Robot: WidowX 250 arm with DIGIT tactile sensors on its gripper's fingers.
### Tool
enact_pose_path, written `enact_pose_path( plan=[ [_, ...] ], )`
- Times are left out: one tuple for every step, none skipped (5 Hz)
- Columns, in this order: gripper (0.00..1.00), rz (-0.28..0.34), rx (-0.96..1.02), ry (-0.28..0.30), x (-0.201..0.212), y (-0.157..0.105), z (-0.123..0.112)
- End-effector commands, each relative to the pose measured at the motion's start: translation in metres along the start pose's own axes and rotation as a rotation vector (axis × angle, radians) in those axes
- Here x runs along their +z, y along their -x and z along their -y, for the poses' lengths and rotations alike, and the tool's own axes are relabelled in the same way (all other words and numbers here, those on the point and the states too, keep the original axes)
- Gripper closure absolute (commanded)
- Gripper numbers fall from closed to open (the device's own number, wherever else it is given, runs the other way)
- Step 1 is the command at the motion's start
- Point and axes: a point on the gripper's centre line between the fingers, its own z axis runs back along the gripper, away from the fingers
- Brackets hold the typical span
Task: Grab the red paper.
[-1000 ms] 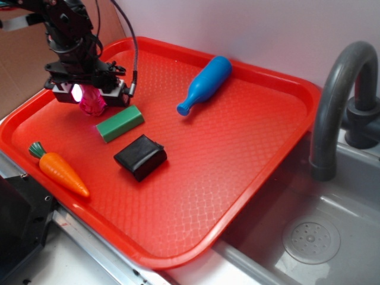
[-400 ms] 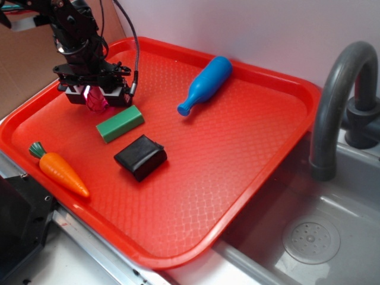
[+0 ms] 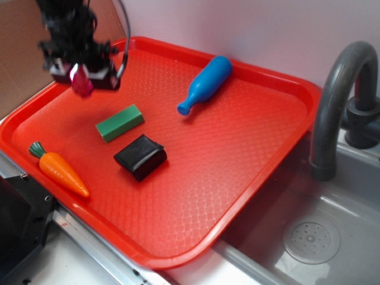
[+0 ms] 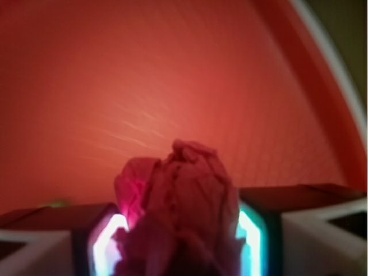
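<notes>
Crimson paper (image 4: 181,213), wrinkled and folded, sits clamped between the two pads of the gripper (image 3: 81,76); the wrist view shows a lit pad (image 4: 106,247) pressing each side of the wad, and its lower part is cut off by the frame edge. In the exterior view the paper (image 3: 82,83) pokes out below the gripper as a small dark pink lump, held clear above the tray (image 3: 249,136) near its far left corner. The arm above is motion-blurred and cropped at the top edge, so its links are hard to make out. A cable (image 3: 126,35) curves down beside the gripper. On the tray, nearest the gripper, lies a green block (image 3: 120,123); just beyond it a black block (image 3: 141,156), the two near but apart. A carrot (image 3: 59,170) lies by the tray's near left rim. A blue pin (image 3: 205,84) lies well apart toward the far rim. Right of the tray is a grey sink (image 3: 332,237) with a drain (image 3: 310,238) and a faucet (image 3: 335,101), the faucet cut off at the right edge. In the wrist view the tray floor (image 4: 144,86) behind the wad is out of focus.
</notes>
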Motion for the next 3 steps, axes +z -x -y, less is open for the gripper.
enact_pose_path(
  plan=[
    [1.00,0.069,-0.161,0.208,0.107,0.010,0.032],
    [1.00,0.042,-0.153,0.355,0.137,0.016,0.026],
    [1.00,-0.067,-0.138,0.337,0.116,0.005,0.024]
  ],
)
